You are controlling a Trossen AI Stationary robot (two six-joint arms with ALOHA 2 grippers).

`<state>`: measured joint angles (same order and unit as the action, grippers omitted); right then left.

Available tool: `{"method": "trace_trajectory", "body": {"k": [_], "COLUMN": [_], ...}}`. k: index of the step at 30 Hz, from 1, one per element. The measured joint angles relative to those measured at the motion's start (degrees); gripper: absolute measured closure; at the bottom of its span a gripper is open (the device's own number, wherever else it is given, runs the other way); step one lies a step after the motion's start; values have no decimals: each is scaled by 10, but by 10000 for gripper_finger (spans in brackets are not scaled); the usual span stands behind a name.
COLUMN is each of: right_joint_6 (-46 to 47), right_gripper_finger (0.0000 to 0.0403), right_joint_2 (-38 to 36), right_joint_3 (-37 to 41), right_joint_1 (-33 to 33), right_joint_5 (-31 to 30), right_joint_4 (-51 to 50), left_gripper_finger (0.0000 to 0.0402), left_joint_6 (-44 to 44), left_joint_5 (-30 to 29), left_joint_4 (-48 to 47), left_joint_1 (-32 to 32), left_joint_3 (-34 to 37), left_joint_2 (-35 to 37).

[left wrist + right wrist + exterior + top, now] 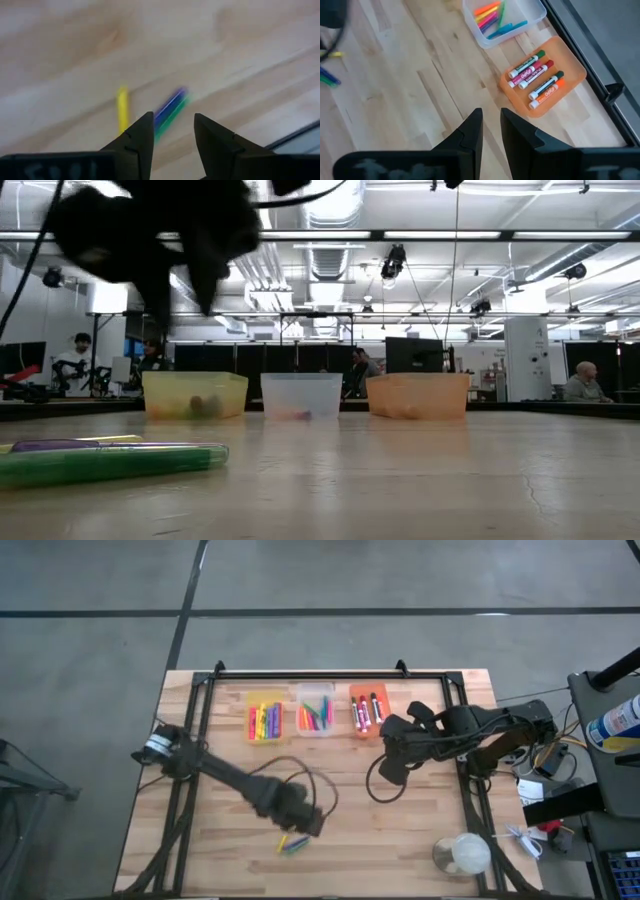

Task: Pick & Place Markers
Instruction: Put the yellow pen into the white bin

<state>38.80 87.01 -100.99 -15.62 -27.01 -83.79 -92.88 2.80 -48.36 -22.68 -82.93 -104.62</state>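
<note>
Mostly sorted: markers (264,721) in three bins (315,710); few loose markers (292,842) on counter (400,830); left gripper (172,131) open above, empty; right gripper (491,125) near-closed, empty.

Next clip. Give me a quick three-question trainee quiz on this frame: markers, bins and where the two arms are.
1. True or false: the left gripper is above loose markers lying on the table.
2. Which bin holds the white-bodied markers with coloured caps? A) yellow bin B) clear bin C) orange bin
3. Fill in: the right gripper holds ____.

Key
1. True. The open left gripper is above a yellow marker, a blue marker and a green marker on the table.
2. C. Four lie in the orange bin.
3. Nothing; its fingers stand slightly apart, near the orange bin.
</note>
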Motion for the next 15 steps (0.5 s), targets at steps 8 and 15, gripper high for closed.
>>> {"method": "trace_trajectory", "body": {"k": [8,15], "right_joint_6": [2,2], "right_gripper_finger": [342,342], "right_joint_2": [0,2], "right_joint_3": [0,0], "right_joint_1": [0,0], "right_joint_5": [0,0], "right_joint_4": [2,5], "left_gripper_finger": [268,268], "left_joint_6": [-99,-95], "left_joint_5": [-1,1], "left_joint_4": [4,101], "left_joint_1": [-49,-50], "left_joint_3": [66,116], "left_joint_2": [0,0]}}
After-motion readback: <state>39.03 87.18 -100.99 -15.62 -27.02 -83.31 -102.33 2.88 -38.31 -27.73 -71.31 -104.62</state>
